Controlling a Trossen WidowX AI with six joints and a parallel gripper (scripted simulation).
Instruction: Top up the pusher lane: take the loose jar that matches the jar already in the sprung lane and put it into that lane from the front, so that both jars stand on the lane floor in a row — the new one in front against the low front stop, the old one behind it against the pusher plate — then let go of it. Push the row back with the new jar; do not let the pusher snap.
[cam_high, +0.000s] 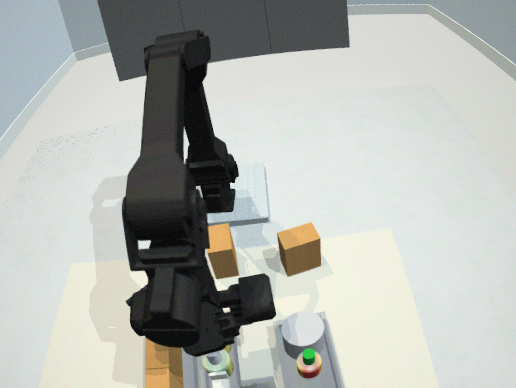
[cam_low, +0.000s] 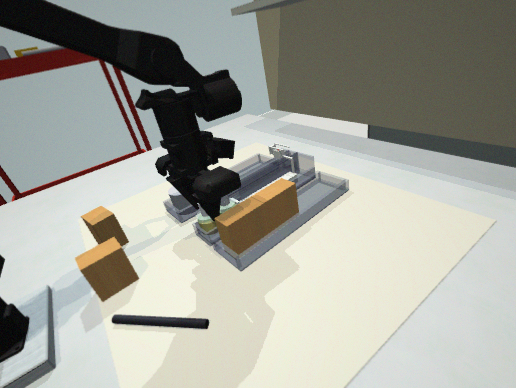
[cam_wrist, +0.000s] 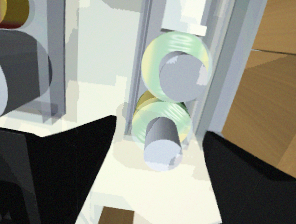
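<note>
The front jar (cam_wrist: 145, 118) (cam_low: 206, 224), pale green and yellow with a grey lid, is at the front end of the sprung lane (cam_wrist: 141, 60). Whether it stands fully on the lane floor behind the front stop cannot be told. The matching rear jar (cam_wrist: 151, 64) (cam_high: 223, 368) is directly behind it, close to or touching it. The white pusher plate (cam_wrist: 183, 14) (cam_high: 218, 378) is behind the rear jar. My gripper (cam_wrist: 160, 130) is open, with a finger on each side of the front jar and visible gaps to both. In the top and exterior views the arm hides much of the fingers.
A neighbouring lane holds a grey can (cam_high: 303, 334) (cam_wrist: 25, 70) and a red-yellow bottle with a green cap (cam_high: 309, 365). The other neighbouring lane holds orange-brown boxes (cam_low: 260, 212) (cam_wrist: 265, 95). Two loose boxes (cam_high: 300, 252) (cam_high: 222, 257) and a black rod (cam_low: 160, 321) lie out in front.
</note>
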